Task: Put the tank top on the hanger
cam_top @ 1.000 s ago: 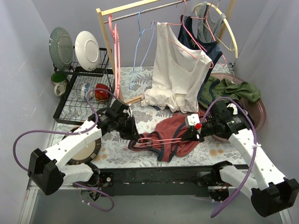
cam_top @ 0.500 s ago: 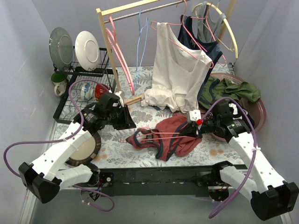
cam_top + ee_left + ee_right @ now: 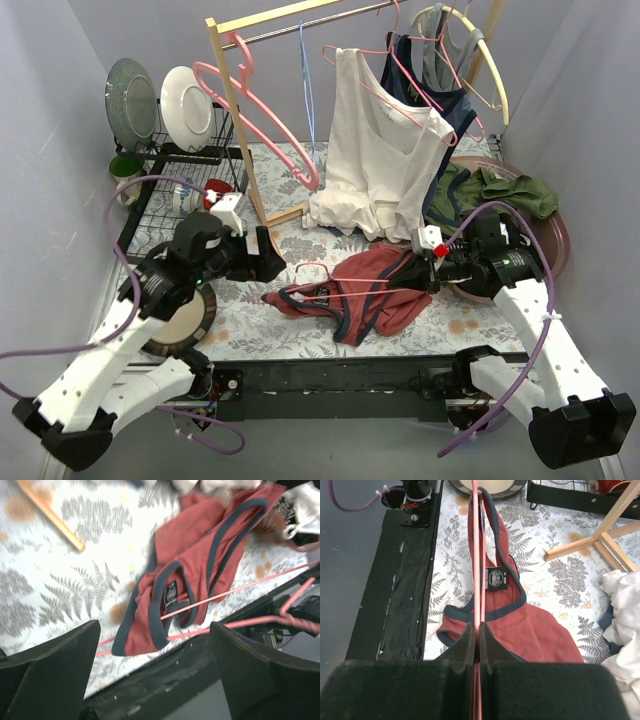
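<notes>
the left tool (image 3: 272, 266) backs off spread and empty, so only the right tool (image 3: 476, 627), clenched on the hanger (image 3: 476, 555), holds the partly threaded tank top (image 3: 535, 630).

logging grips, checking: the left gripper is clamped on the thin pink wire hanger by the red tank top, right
Wrong arm: the right gripper is clamped on the thin pink wire hanger by the red tank top, as the right wrist view shows. The left gripper is open.

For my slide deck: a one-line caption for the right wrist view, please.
The right gripper clamps the hanger, its wire crossing the tank top on the table.
</notes>
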Robot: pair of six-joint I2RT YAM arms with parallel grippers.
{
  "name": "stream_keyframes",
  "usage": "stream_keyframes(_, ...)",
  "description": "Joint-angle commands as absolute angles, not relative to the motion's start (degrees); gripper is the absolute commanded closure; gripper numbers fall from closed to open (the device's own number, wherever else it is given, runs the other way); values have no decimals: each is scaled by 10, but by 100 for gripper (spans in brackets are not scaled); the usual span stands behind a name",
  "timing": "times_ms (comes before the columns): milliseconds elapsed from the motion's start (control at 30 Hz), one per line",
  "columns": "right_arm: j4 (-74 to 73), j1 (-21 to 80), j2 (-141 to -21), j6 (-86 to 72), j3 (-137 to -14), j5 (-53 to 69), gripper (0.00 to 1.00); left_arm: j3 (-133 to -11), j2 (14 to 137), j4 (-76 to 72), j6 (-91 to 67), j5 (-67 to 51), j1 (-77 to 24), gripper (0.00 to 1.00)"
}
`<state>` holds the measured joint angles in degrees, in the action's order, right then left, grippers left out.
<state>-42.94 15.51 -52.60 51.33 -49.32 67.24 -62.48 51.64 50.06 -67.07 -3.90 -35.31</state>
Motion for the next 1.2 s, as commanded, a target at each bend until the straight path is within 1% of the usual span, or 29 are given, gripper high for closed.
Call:
stream_keyframes(0, -463, 130, -533, 529, -547, 752, 99, -588, 421, 420, -529, 7, -350, 2)
stream_keyframes(33, -468, 125, -536, 532, -549, 757, 99, -576, 399, 378, -498, 0, -350, 2)
stream_keyframes(67, -473, 123, -538, 534, -552, 760, 99, -558, 357, 356, -468, -38, -350, 2)
stream_keyframes(100, -475, 121, -538, 536, -553, 764, 99, -542, 332, 334, -405, -72, -350, 2)
stream_keyframes(133, -475, 121, -541, 535, -554, 765, 99, -507, 312, 301, -373, -129, -350, 2)
stream_keyframes(167, -473, 121, -541, 534, -555, 766, 99, -491, 274, 289, -345, -161, -350, 2)
stream_keyframes(267, -477, 121, -546, 531, -566, 769, 99, -449, 241, 280, -254, -269, -350, 2)
stream_keyframes(300, -480, 122, -547, 530, -569, 769, 99, -445, 243, 290, -235, -299, -350, 2)
stream_keyframes(333, -483, 122, -547, 531, -573, 769, 99, -442, 249, 316, -185, -362, -350, 2)
stream_keyframes(367, -483, 122, -547, 530, -578, 767, 99, -445, 257, 331, -168, -379, -350, 2)
stream_keyframes(467, -480, 122, -547, 524, -584, 768, 99, -455, 305, 383, -112, -388, -350, 2)
stream_keyframes(600, -479, 122, -550, 519, -583, 781, 99, -452, 354, 393, -76, -401, -350, 3)
stream_keyframes(700, -476, 122, -552, 516, -578, 785, 99, -451, 391, 385, -61, -412, -350, 11)
stream_keyframes(733, -475, 123, -552, 516, -577, 786, 99, -450, 409, 381, -57, -413, -350, 16)
stream_keyframes(767, -475, 123, -552, 513, -576, 787, 99, -449, 416, 379, -56, -414, -350, 23)
stream_keyframes(800, -472, 123, -550, 512, -574, 787, 99, -447, 424, 376, -55, -417, -350, 26)
stream_keyframes(867, -467, 123, -549, 505, -570, 788, 99, -442, 440, 367, -54, -419, -350, 32)
stream_keyframes(933, -461, 123, -548, 500, -567, 790, 99, -433, 450, 361, -54, -415, -350, 34)
stream_keyframes(1000, -455, 123, -548, 497, -566, 793, 99, -425, 459, 353, -55, -415, -350, 39)
stream_keyframes(1067, -453, 123, -548, 494, -564, 794, 99, -415, 464, 333, -69, -420, -350, 48)
stream_keyframes(1100, -450, 123, -548, 492, -563, 795, 99, -414, 469, 327, -71, -424, -350, 58)
stream_keyframes(1167, -446, 123, -549, 486, -561, 796, 99, -410, 474, 307, -86, -436, -350, 67)
